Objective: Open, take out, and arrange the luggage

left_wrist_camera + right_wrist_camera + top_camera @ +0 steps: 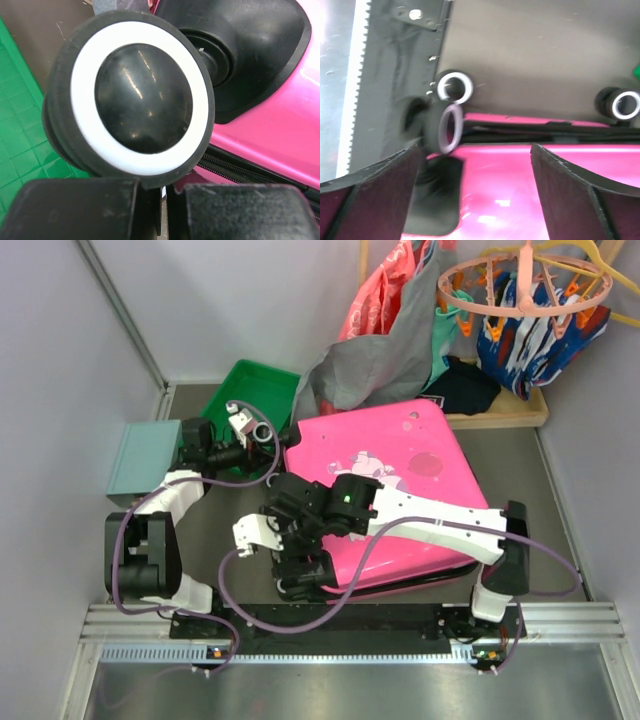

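Luggage [385, 490] lies flat and closed on the table [560, 500]; left claw [164, 195], shut and empty, sits at a corner wheel [135, 100], likely bracing it, while right claw [476, 150] gapes wide, empty, over the near wheeled edge.

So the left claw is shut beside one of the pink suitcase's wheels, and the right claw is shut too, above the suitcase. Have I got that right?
Not quite. The right gripper is open, not shut: the right wrist view shows its fingers standing wide apart above the pink suitcase. The left gripper is shut beside a wheel, as you said.
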`<action>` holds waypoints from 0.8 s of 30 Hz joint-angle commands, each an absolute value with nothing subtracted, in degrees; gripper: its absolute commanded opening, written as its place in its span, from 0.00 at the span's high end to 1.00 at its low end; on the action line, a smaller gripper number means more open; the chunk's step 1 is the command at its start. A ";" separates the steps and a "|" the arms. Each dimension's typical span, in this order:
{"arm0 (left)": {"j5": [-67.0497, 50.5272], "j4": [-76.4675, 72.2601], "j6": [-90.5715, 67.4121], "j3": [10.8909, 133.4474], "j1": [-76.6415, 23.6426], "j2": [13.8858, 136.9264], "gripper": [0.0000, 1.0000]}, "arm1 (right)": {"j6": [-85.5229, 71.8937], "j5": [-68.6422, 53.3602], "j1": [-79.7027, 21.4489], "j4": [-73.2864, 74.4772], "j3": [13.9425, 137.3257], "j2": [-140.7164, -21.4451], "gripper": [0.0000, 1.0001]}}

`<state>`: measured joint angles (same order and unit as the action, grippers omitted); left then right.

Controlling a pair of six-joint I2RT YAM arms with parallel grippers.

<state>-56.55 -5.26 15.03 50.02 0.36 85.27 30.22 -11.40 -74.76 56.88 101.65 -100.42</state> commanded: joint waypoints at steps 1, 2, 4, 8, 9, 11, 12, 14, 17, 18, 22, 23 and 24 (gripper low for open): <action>-54.76 -14.50 16.17 51.59 1.41 84.20 1.00 | 27.07 -11.08 -80.50 62.48 100.90 -97.81 0.03; -54.76 -14.50 16.26 51.68 1.41 84.29 1.00 | 25.85 -10.73 -80.94 62.84 100.72 -98.17 0.01; -54.84 -14.41 16.17 51.68 1.32 84.37 1.00 | 24.53 -9.76 -81.65 63.46 100.20 -99.14 0.01; -54.84 -14.50 16.08 51.77 1.32 84.90 1.00 | 20.05 -3.00 -81.65 61.70 99.14 -101.94 0.01; -54.67 -14.50 16.17 51.85 1.32 84.99 1.00 | 19.69 -2.12 -81.65 62.05 99.66 -102.82 0.01; -54.67 -14.50 16.17 51.86 1.32 84.99 1.00 | 18.90 -0.36 -81.74 63.54 100.54 -105.71 0.01; -54.58 -14.41 16.17 51.94 1.32 84.99 1.00 | 18.72 -0.18 -81.74 64.07 101.16 -106.43 0.01; -54.49 -14.41 16.08 52.03 1.32 84.90 1.00 | 18.63 1.32 -81.83 64.51 101.42 -107.57 0.01; -53.62 -14.50 16.00 52.38 1.32 84.99 1.00 | 19.16 0.88 -81.74 65.82 101.51 -109.16 0.01; -53.35 -14.68 15.47 52.56 1.41 84.99 1.00 | 19.33 0.36 -81.74 66.44 101.51 -109.94 0.02; -51.86 -15.55 14.06 53.79 1.41 86.13 1.00 | 20.74 -6.48 -82.96 70.83 102.13 -110.39 0.31; -51.59 -15.56 13.80 54.05 1.41 86.48 1.00 | 20.57 -6.94 -83.66 72.41 102.30 -110.04 0.49; -51.33 -15.56 13.71 54.57 1.41 86.75 1.00 | 20.39 -7.38 -84.02 73.29 102.30 -109.87 0.58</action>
<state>-56.07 -5.91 13.96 50.04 0.34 85.82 21.91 -3.27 -82.13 62.57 100.77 -109.91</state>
